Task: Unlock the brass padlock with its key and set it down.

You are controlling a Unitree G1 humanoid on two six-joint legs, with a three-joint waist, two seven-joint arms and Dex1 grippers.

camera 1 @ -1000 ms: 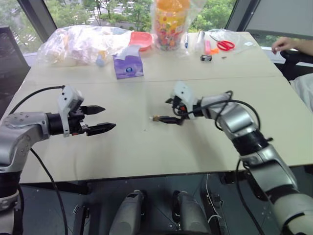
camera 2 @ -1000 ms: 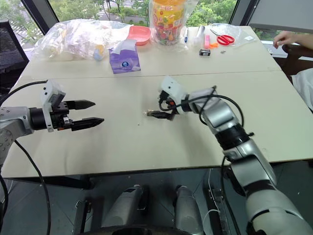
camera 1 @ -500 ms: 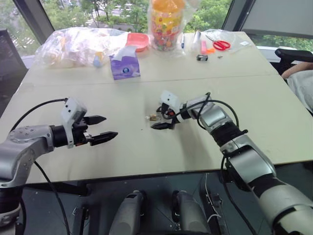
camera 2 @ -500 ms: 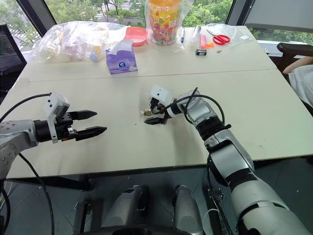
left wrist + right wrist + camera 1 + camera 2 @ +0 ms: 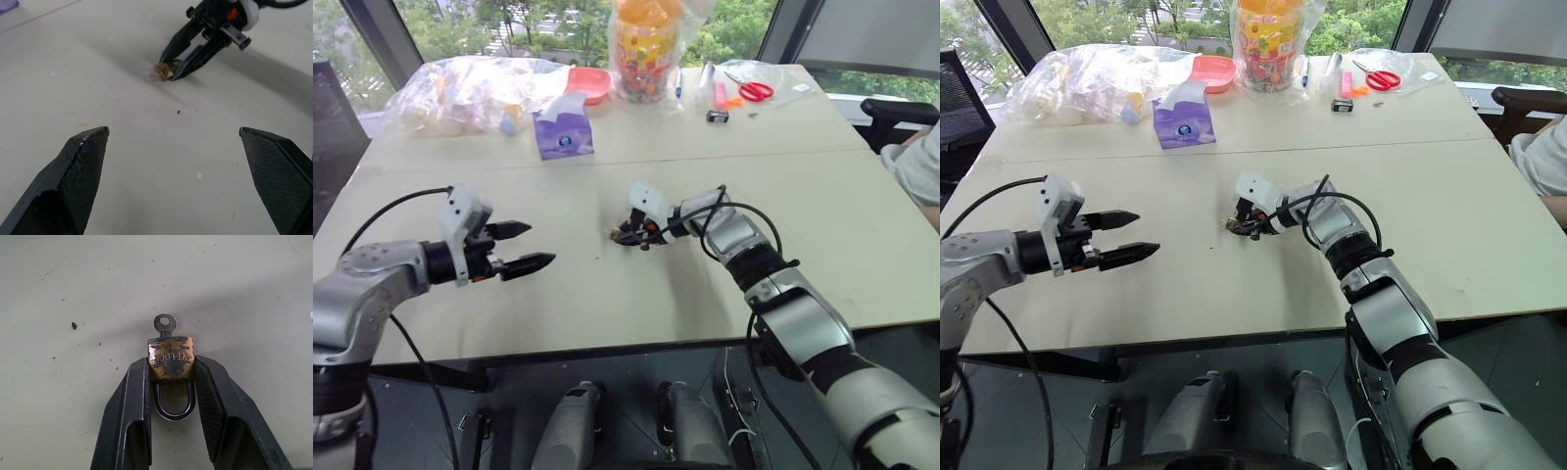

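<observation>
Padlock (image 5: 170, 357): pinched by its body between right gripper (image 5: 171, 377) fingers on the table (image 5: 724, 176), key (image 5: 165, 324) seated, facing outward for turning. Left gripper (image 5: 527, 247): wide, empty, well apart from padlock.

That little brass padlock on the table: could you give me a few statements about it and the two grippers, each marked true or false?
1. The right gripper is shut on the brass padlock. True.
2. A key sticks out of the padlock's body. True.
3. The left gripper is also holding the padlock. False: it is open, apart from it.
4. The padlock's shackle points away from the right gripper. False: it lies between the fingers.
</observation>
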